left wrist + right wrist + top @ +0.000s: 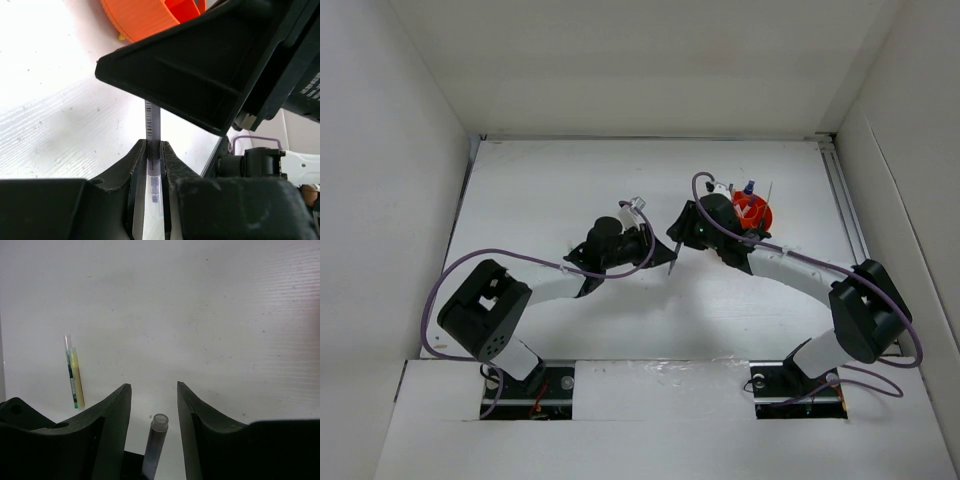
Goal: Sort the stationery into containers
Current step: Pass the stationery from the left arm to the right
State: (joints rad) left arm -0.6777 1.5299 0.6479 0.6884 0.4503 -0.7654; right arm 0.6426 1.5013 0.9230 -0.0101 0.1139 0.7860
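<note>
My left gripper (154, 145) is shut on a thin grey pen (152, 120) with a printed barcode, holding it off the table. In the top view this pen (672, 262) hangs between the left gripper (658, 247) and the right gripper (682, 235). From the right wrist, the pen's round end (159, 422) stands between my right gripper's (152, 387) spread fingers (116, 410), touching neither. The orange tub (753, 214) sits just behind the right wrist with a blue-capped bottle (748, 188) and thin sticks standing in it. Its ribbed wall (142, 17) shows at the top of the left wrist view.
A yellow pen and a green pen (75, 377) lie on the white table to the left of the right fingers. The right gripper's black body (210, 70) hangs close over the left fingers. White walls enclose the table on three sides.
</note>
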